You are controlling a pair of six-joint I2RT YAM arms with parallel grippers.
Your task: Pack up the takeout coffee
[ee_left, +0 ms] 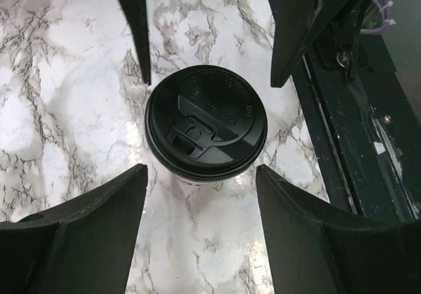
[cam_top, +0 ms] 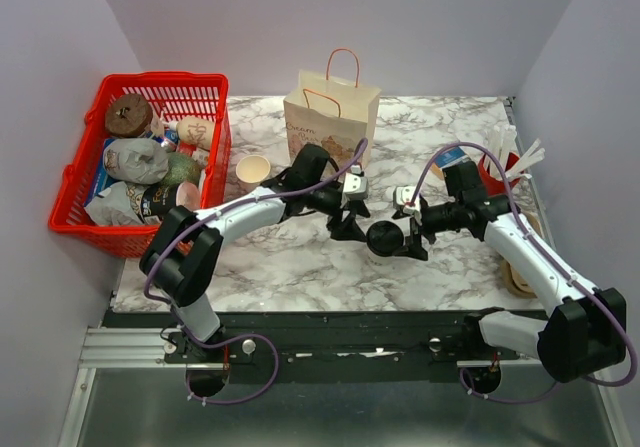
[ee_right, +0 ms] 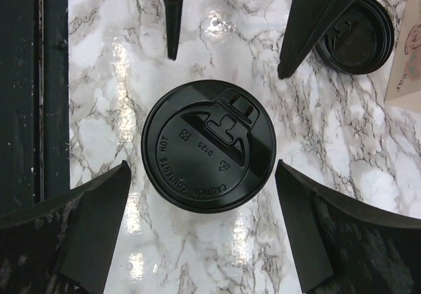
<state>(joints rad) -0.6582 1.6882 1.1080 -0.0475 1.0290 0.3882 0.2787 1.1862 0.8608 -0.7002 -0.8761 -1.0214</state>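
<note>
Marble table (cam_top: 300, 267) underneath both tools; one red basket (cam_top: 165, 79) well off to the left gripper's (cam_top: 358, 222) outer side, one paper bag (cam_top: 330, 117) standing upright just beyond it. Two grippers, both spread wide and holding nothing, face each other with the one takeout coffee (cam_top: 384, 238) upright between their fingertips, neither touching it. The right gripper (cam_top: 408, 235) sits right at the cup. Judgement: only one should close, low on the paper wall under the lid, squeezing gently and keeping it vertical; the other should clear out before the lift towards the bag. One open tan cup (cam_top: 253, 171) beside the left arm, one loose lid (ee_right: 358, 34) ahead of the right fingers
</note>
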